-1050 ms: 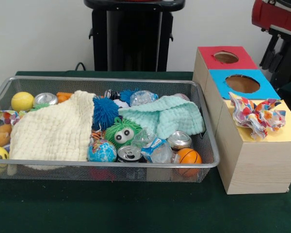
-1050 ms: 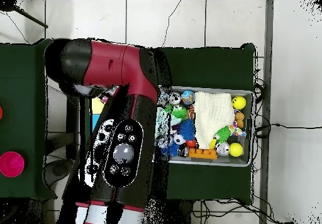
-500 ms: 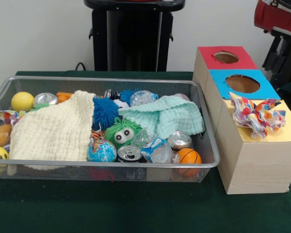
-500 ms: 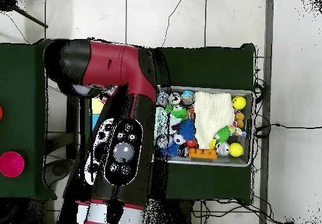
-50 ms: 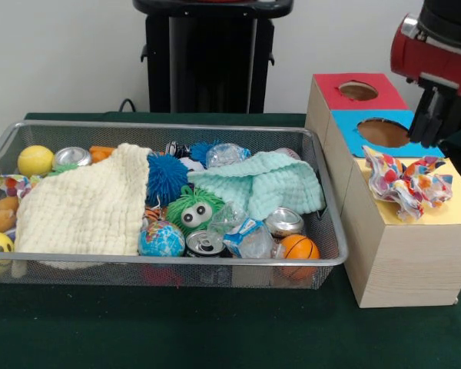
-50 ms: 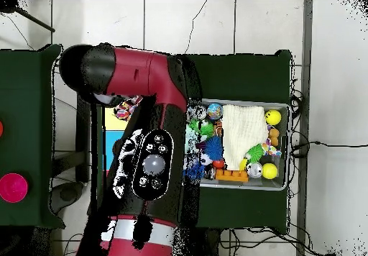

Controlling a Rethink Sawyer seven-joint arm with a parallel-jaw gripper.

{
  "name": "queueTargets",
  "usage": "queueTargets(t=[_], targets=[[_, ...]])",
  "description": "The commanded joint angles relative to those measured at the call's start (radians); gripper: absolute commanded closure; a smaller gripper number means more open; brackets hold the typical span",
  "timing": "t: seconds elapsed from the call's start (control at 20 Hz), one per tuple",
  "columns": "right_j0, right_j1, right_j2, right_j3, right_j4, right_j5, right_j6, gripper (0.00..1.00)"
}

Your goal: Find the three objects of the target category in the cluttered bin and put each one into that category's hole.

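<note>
- We've got the wire bin (image 5: 15, 134) packed with clutter; the arm (image 5: 434, 54) hangs over the box (image 5: 403, 254), well away from it.
- Crumpled wrapper (image 5: 409, 186) sits on the yellow top: light, squashy, so we'd pinch a raised fold.
- Gripper: shut, nothing in it.

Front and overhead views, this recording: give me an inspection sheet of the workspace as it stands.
Surface: green cloth table.
Job's things: wire bin full; box with red hole, blue hole; crumpled wrapper on the yellow section.
Clutter: cream cloth, mint cloth, cans, balls, green fuzzy toy.
Grippers: arm beside the box; fingers closed.
Cables: on the floor.
Surroundings: tiled floor, black stand.
</note>
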Motion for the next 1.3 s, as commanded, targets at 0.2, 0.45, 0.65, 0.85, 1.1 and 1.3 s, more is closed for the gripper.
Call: queueTargets(t=[0.2, 0.45, 0.65, 0.85, 1.1, 1.3], targets=[[-0.03, 0.142, 0.11, 0.07, -0.037, -0.029, 0.084, 1.0], [-0.016, 0.194, 0.101, 0.057, -0.043, -0.075, 0.107, 1.0], [0.027, 0.228, 0.083, 0.048, -0.022, -0.096, 0.202, 1.0], [0.06, 0.236, 0.087, 0.062, 0.029, -0.088, 0.284, 1.0], [0.118, 0.21, 0.06, 0.1, 0.075, -0.068, 0.391, 1.0], [0.138, 0.183, 0.05, 0.115, 0.105, -0.025, 0.416, 1.0]])
